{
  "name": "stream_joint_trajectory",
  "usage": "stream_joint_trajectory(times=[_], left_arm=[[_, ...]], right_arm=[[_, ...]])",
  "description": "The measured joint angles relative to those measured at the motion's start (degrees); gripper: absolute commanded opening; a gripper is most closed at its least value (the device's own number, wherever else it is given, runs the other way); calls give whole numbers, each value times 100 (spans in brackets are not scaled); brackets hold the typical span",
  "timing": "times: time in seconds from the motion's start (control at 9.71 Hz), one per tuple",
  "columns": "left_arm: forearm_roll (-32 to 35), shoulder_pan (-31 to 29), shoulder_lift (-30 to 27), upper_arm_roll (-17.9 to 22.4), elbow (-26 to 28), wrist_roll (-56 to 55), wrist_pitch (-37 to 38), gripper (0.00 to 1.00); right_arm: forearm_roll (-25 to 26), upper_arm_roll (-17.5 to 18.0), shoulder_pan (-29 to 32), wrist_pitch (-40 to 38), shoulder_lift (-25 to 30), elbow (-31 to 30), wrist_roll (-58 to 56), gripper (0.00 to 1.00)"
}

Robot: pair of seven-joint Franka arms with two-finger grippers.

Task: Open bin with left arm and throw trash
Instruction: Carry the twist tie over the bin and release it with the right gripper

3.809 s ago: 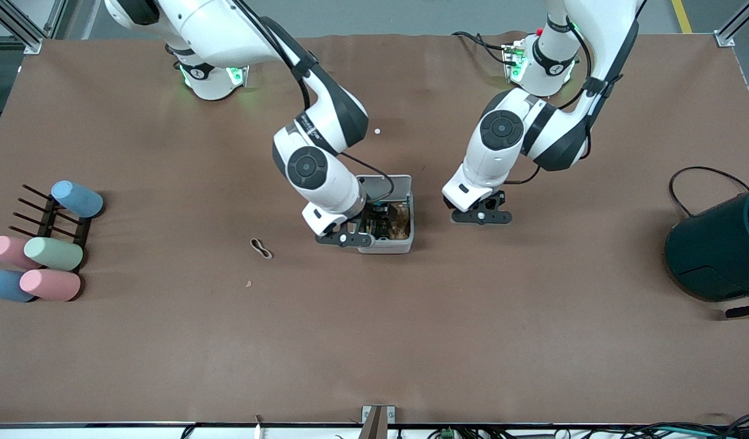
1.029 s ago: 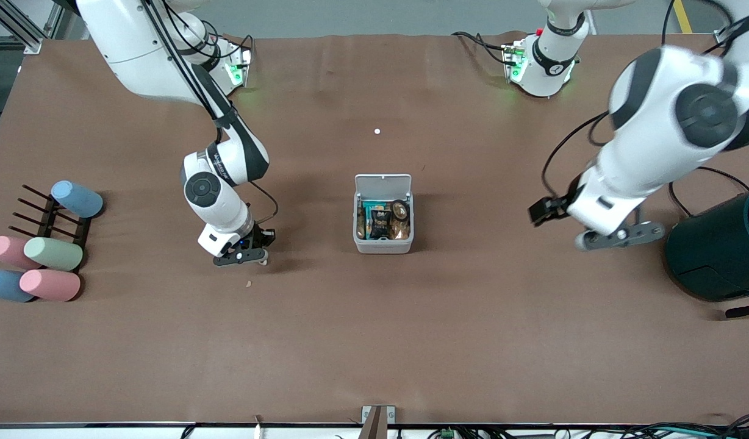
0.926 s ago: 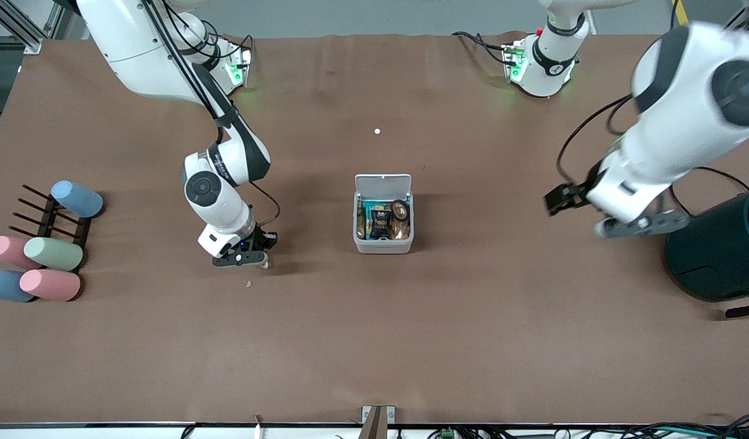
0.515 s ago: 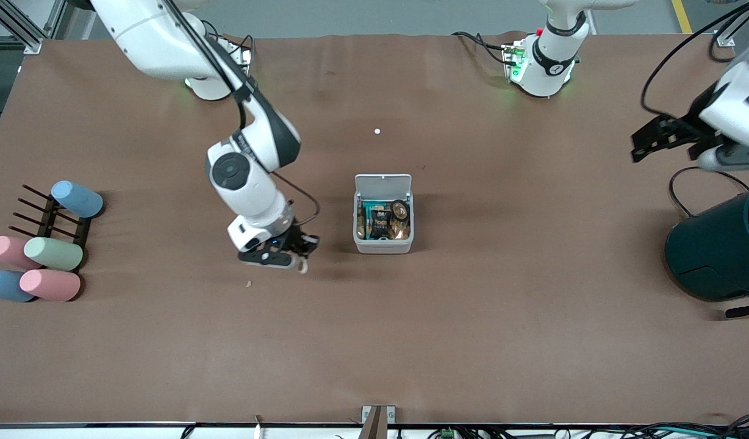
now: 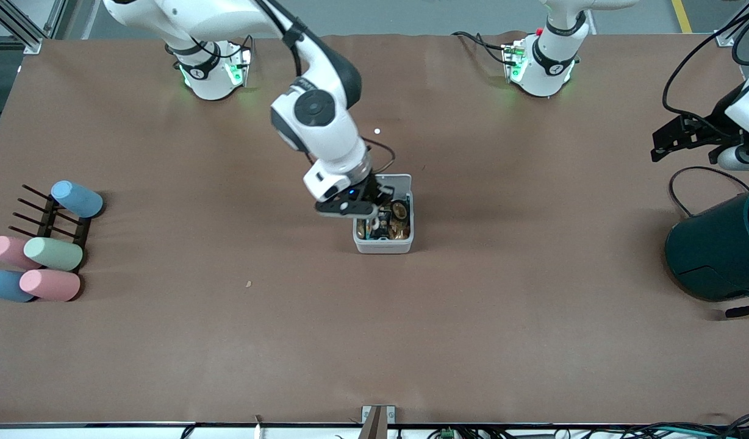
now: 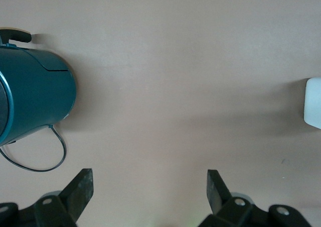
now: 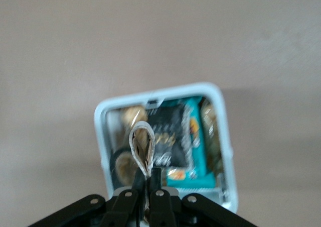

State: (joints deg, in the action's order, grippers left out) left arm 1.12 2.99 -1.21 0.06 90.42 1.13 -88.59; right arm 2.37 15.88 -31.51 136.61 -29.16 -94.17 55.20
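A tiny scrap lies nearest the front camera, alone on the brown table. Farther up, toward the right arm's end, pastel cups rest on a dark rack, and at the left arm's end sits a dark teal drum. In the middle of the table stands the bin, its lid swung up and the box open, already holding a black wrapper and a black tape roll. The right gripper hangs over the open bin, its fingers pressed together on the beige rubber band, whose loop stands up between them directly above the contents. The left gripper hovers over bare table near the drum, fingers spread apart and empty; that arm waits. The step in hand appears to be the last drop: the next move calls for the right gripper to part its fingers so the band falls inside, perhaps after a slight descent so it does not catch the rim
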Motion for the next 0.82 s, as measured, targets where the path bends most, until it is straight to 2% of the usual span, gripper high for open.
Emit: stream_joint_trajectory(times=[0.51, 0.62, 0.82], left_arm=[[0, -50, 67, 30, -30, -25, 0, 100], [0, -55, 72, 35, -32, -41, 0, 100], [0, -63, 74, 41, -52, -46, -1, 100]], right_arm=[[1, -59, -88, 21, -251, -1, 10, 7], [1, -85, -84, 75, -299, 1, 10, 13], [1, -124, -57, 203, -338, 5, 10, 47]])
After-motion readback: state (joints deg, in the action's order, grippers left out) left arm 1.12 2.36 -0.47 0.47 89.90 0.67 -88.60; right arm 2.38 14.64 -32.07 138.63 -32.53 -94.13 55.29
